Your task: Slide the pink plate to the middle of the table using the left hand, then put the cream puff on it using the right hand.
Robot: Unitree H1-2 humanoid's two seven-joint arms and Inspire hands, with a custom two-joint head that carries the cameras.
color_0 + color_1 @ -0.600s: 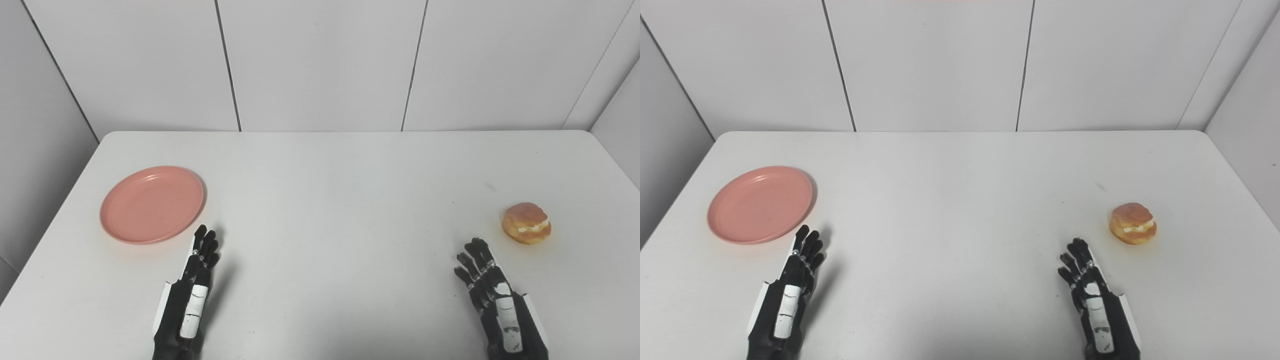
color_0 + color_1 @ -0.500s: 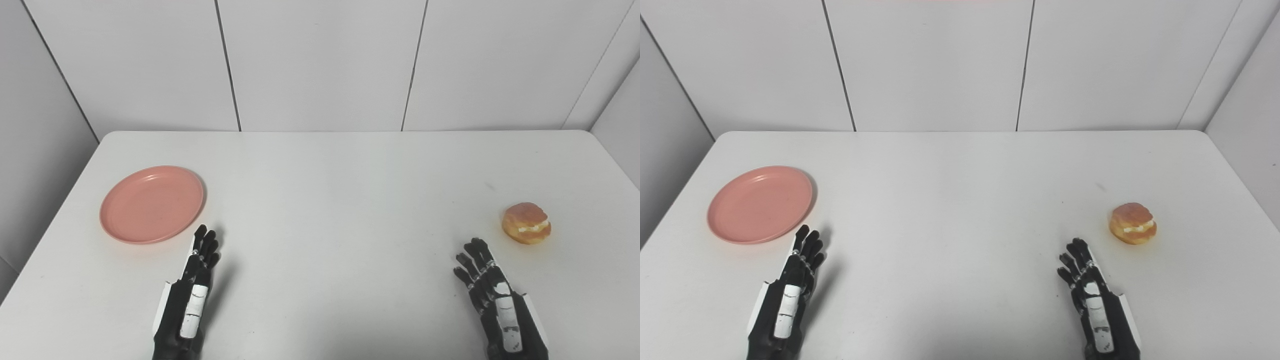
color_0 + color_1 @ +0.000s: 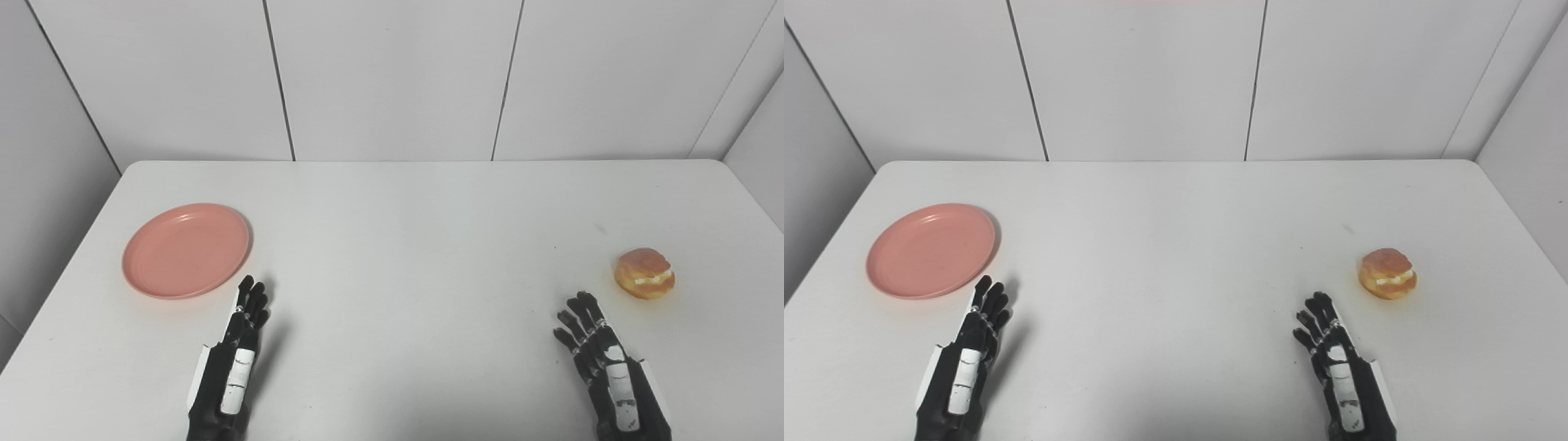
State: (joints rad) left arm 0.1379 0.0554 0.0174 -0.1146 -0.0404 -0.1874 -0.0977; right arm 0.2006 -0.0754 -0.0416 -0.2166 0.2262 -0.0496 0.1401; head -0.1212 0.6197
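Both my hands flat over the worktop (image 3: 392, 245), fingers straight and apart, holding nothing. Left hand (image 3: 233, 361) points to 12, tips just short of the plate (image 3: 185, 250) rim at 11. Right hand (image 3: 603, 367) points to 11; puff (image 3: 644, 273) near, at 1, not touching.

Smooth matt white table (image 3: 404, 245), pink plate (image 3: 185, 250) at 9 o'clock of smooth plastic with soft sheen, cream puff (image 3: 644, 273) at 3 o'clock with rough golden crust, pale matt wall panels (image 3: 392, 79) at 12 o'clock
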